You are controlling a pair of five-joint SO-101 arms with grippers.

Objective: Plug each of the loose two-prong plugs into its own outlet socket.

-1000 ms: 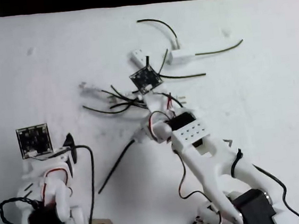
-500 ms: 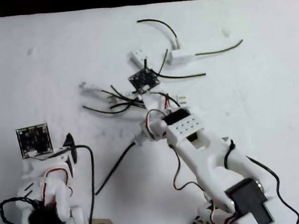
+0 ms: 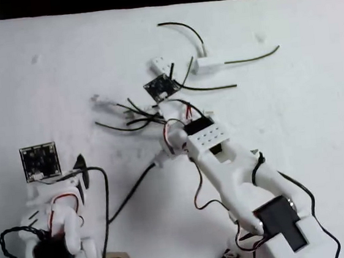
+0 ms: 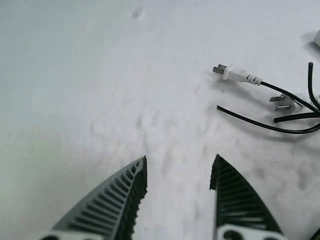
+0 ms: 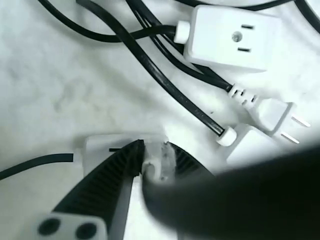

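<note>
The white table (image 3: 44, 87) carries everything. The right arm (image 3: 238, 171) extends from the near right corner toward the middle and ends over a tangle of black cords (image 3: 130, 116). The left arm (image 3: 52, 221) sits at the near left corner, well apart from that tangle.

The right gripper (image 5: 152, 154) is closed on a small white piece (image 5: 159, 161), pinched between its dark fingers (image 5: 115, 175). No prongs show on it, so I cannot tell whether it is a plug body. Just under it lies a flat white block (image 5: 100, 145) with a cord leaving one end.

The left gripper (image 4: 180, 161) stands wide open over bare table, with nothing between its ribbed fingers.

Beyond the right gripper a white outlet socket (image 5: 227, 37) lies face up, slots showing and unfilled, with a cord at one end. Near it a loose two-prong plug (image 5: 270, 114) rests on the table with its prongs free, just beside another white body (image 5: 250, 146).

At the left end of the tangle a second plug (image 4: 235, 73) lies unplugged, its prongs pointing left away from the cords, well apart from the left gripper
</note>
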